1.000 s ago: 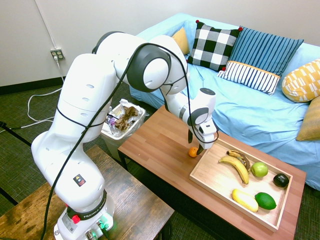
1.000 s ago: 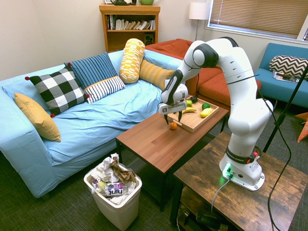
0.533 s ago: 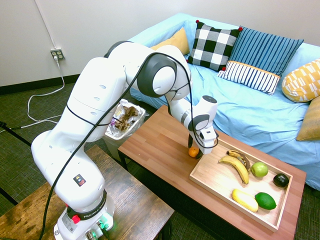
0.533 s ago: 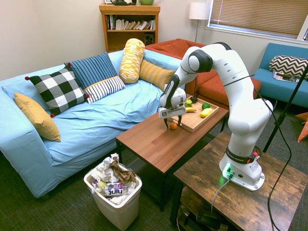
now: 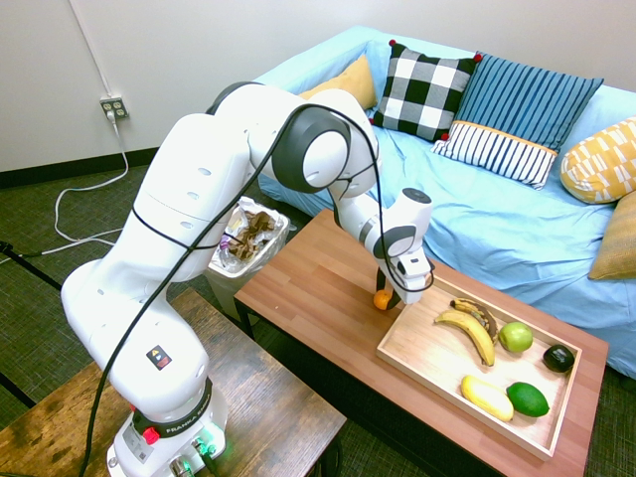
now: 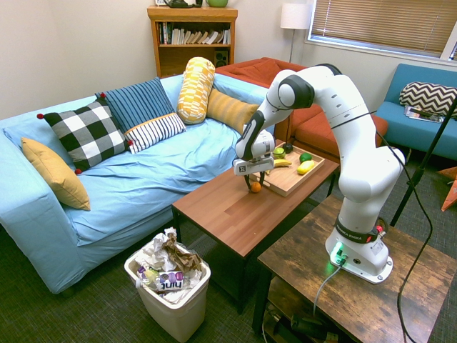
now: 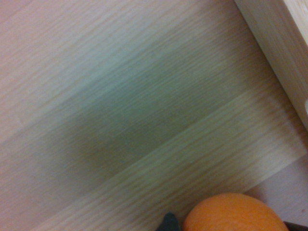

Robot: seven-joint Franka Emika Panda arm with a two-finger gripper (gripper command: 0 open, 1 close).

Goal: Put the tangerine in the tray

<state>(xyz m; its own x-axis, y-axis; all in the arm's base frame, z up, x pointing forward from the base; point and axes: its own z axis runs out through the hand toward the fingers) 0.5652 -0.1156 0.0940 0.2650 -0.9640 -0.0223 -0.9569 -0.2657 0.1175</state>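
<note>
On the arm's base, "FRANKA" (image 5: 186, 418) is legible; a bottle in the bin (image 6: 170, 280) reads "hint". Beside the light wooden tray (image 5: 397, 343), the tangerine (image 5: 382, 299) sits on the reddish-brown table (image 5: 308, 273), near a blue-draped sofa (image 5: 412, 189). Compared with the earlier frame, my gripper (image 6: 255, 186) has narrowed; its fingers now stand about the fruit, though I cannot tell whether they clamp it.

Landmark: tray (image 5: 452, 343). Tangerine (image 7: 235, 214) beside tray: cut off by wrist-view edge; partly hidden by gripper (image 6: 255, 183) in exterior views. Tray itself: only rim portion in wrist view, remainder cut off. Table grain (image 7: 125, 115) beside tray: blurred.
</note>
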